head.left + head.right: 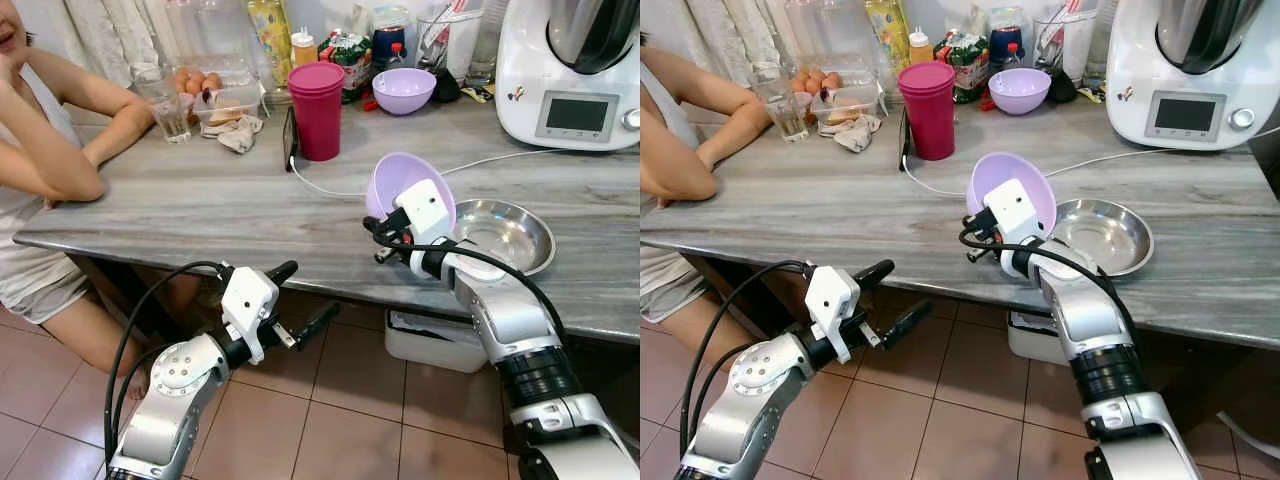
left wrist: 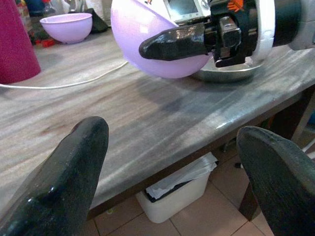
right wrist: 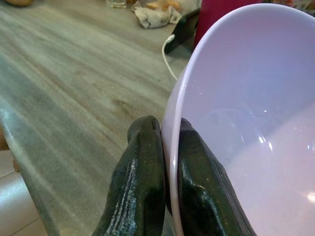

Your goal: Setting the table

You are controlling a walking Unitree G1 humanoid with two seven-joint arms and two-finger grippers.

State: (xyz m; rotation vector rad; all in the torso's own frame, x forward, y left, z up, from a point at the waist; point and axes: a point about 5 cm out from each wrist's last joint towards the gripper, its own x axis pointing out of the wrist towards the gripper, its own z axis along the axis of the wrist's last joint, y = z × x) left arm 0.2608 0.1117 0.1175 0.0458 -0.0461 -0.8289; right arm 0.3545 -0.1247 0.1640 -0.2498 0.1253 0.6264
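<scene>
My right gripper (image 1: 383,228) is shut on the rim of a lilac plastic bowl (image 1: 402,180), holding it tilted on its side just above the grey table (image 1: 200,210), beside a shallow steel dish (image 1: 510,235). In the right wrist view both fingers (image 3: 142,191) pinch the bowl's rim (image 3: 173,162). A second lilac bowl (image 1: 403,89) stands at the back of the table. My left gripper (image 1: 305,295) is open, low in front of the table edge, holding nothing.
A person (image 1: 40,150) sits at the table's left end, arms resting on it. Stacked pink cups (image 1: 317,108), a phone with a white cable (image 1: 289,138), a glass (image 1: 170,105), food containers and a white kitchen machine (image 1: 570,70) line the back. A white bin (image 1: 430,340) stands under the table.
</scene>
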